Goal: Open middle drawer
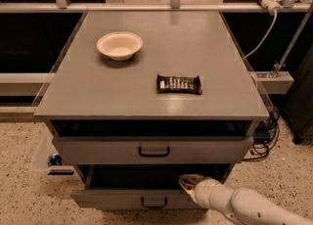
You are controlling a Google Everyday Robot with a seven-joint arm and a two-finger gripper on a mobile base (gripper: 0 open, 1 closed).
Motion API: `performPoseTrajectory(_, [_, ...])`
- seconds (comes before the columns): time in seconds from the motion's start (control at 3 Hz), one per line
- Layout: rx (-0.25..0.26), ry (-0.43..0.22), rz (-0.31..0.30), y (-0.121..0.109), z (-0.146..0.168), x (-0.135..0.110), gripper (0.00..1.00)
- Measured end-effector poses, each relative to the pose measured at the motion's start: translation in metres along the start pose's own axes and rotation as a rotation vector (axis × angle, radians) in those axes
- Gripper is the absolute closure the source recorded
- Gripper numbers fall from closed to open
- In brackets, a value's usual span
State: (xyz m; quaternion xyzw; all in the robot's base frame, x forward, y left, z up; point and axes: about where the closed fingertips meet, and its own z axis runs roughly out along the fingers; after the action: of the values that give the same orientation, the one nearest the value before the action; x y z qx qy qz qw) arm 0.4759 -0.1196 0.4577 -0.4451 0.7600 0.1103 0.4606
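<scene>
**Middle drawer: position and tool status**

The middle drawer [112, 199] sits at the bottom of the camera view, directly below the top drawer [98, 149]. Its grey front stands forward of the cabinet body, and a dark gap shows between its upper edge and the underside of the top drawer. Its black loop handle [154, 202] is centred on the front.

The tool [187, 181] is at the upper edge of the middle drawer front, to the right of the handle and apart from it. Its tip lies at the mouth of the dark gap. The tool is shut. The pale arm [244, 207] runs from the tool to the lower right corner of the view.

The top drawer also stands slightly forward of the cabinet. It carries its own black handle [154, 151], directly above the lower one.

The grey counter [88, 92] above the drawers carries two items, well apart:
- a pale bowl [120, 45], upright, at the rear left;
- a dark wrapped snack bar [179, 84], lying flat, right of centre and nearer the front edge.

A white cable [261, 35] hangs beyond the right rear corner of the counter. The floor [19, 190] is speckled.
</scene>
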Motion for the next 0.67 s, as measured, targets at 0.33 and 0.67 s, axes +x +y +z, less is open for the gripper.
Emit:
performPoseTrajectory(0.33, [0.000,0.000,0.000,0.000,0.000,0.000,1.00])
performPoseTrajectory(0.67, [0.017,0.038,0.019,-0.017,0.006,0.008,1.00])
